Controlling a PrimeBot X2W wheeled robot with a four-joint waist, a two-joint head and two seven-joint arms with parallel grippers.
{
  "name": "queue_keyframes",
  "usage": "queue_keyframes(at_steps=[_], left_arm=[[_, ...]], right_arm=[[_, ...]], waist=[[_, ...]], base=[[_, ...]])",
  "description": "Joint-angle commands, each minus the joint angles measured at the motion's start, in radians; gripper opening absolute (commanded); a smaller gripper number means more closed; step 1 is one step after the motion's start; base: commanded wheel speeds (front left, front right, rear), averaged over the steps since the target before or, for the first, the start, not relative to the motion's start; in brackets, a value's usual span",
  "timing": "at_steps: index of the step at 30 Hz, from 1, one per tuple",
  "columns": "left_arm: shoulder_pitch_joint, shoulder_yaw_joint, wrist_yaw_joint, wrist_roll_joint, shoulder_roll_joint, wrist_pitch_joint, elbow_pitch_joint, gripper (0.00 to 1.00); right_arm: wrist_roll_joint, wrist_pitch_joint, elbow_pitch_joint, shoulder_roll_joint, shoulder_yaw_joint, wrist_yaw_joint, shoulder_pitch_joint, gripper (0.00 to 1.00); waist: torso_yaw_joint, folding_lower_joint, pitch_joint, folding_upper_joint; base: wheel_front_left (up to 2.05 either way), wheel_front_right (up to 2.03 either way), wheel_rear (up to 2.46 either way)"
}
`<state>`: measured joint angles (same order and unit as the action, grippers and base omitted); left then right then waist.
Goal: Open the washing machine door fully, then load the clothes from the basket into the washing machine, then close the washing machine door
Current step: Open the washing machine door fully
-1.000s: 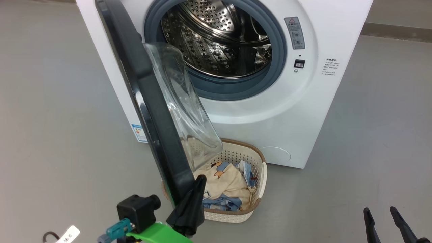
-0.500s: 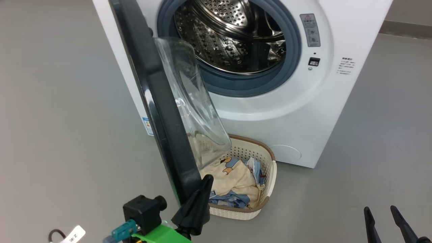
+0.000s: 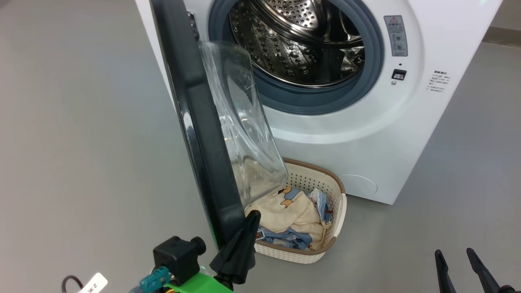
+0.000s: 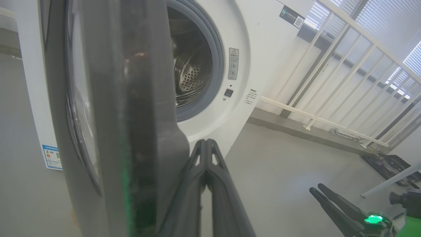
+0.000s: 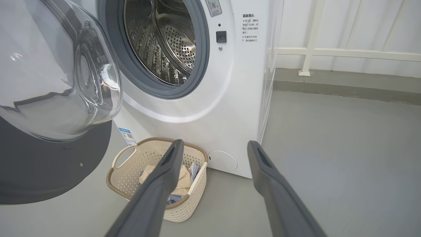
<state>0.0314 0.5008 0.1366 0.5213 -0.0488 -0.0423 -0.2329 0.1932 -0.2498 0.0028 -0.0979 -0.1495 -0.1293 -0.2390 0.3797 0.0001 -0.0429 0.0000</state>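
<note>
The washing machine [image 3: 407, 134] stands with its steel drum [image 3: 301, 49] exposed. The washing machine door [image 3: 195, 122] hangs open, edge-on to me, its glass bowl [image 3: 240, 122] bulging over the basket [image 3: 340, 211]. The clothes [image 3: 293, 211], cream and blue, lie in the basket. My left gripper [image 3: 253, 217] is shut, its tip against the inner side of the door's lower black rim [image 4: 131, 98]; the shut fingers [image 4: 205, 144] hold nothing. My right gripper [image 3: 454, 254] is open and empty at the lower right, its fingers [image 5: 174, 154] aimed toward the basket [image 5: 131, 158] and washer [image 5: 236, 98].
Grey floor [image 3: 81, 142] spreads left and right of the washer. A white railing [image 4: 329, 82] and a low kerb run behind the machine on its right side. The open door overhangs the left part of the basket.
The whole head picture has slid to the right, so the camera has moved. My left gripper's tip stays at the door's lower rim; the right gripper looks unchanged.
</note>
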Motion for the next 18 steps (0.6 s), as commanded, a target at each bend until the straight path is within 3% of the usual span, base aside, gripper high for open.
queue_keyframes(at_steps=[1, 18], left_arm=[[0.051, -0.057, 0.027, -0.014, -0.018, 0.011, -0.017, 0.00], [0.040, -0.062, 0.061, -0.042, -0.053, -0.013, -0.051, 0.00]], right_arm=[[0.002, -0.012, -0.019, -0.016, 0.017, -0.001, 0.040, 1.00], [0.003, -0.012, -0.015, -0.011, 0.022, -0.001, 0.044, 1.00]], waist=[[0.009, 0.0000, -0.003, 0.0000], [0.113, 0.0000, 0.004, 0.0000]], base=[[0.00, 0.00, 0.00], [0.00, 0.00, 0.00]])
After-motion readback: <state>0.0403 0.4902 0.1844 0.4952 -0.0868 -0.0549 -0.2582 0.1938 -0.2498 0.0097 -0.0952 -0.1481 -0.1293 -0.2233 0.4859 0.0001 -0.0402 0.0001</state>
